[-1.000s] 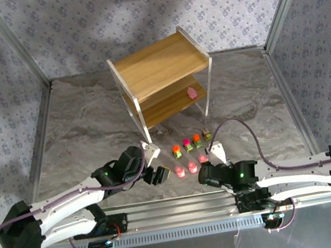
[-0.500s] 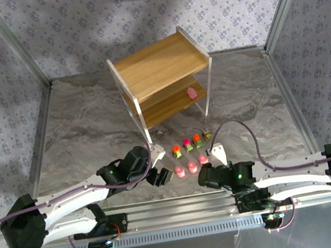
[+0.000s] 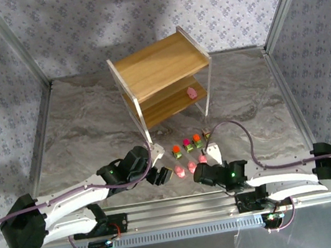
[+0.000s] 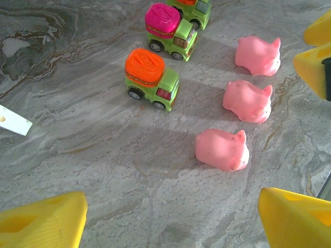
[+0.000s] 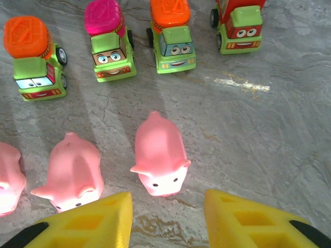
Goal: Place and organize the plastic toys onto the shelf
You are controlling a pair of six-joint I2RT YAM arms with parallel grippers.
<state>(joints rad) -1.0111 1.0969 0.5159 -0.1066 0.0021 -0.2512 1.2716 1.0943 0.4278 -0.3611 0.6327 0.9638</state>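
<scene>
Right, the right end effector [image 5: 166, 200] is the closer one. Its jaws are open with room to clear a pig, nothing held. The yellow pads [image 5: 93, 222] sit just short of the snout of the rightmost pink pig [image 5: 158, 155] on the bench [image 5: 289, 134]. That pig lies straight ahead on the far side of the gap, long axis near-to-far, snout toward the wrist.

Left end effector [image 4: 170, 222] is wide open and empty too; the leftmost pig [image 4: 222, 150] sits to its right, further off.

Layout:
- Three pigs in a row, four trucks [image 5: 173, 49] in a row just beyond.
- Fourth pig [image 3: 192, 92] is on the lower tier of the shelf [image 3: 163, 68], right end.

Materials:
- Pigs are smooth, rounded and tapered, probably soft vinyl though that's hard to say from here; they could squirt out of a pinch.
- Trucks are hard glossy plastic on wheels and will likely roll.
- Shelf boards are light wood in a white frame.
</scene>
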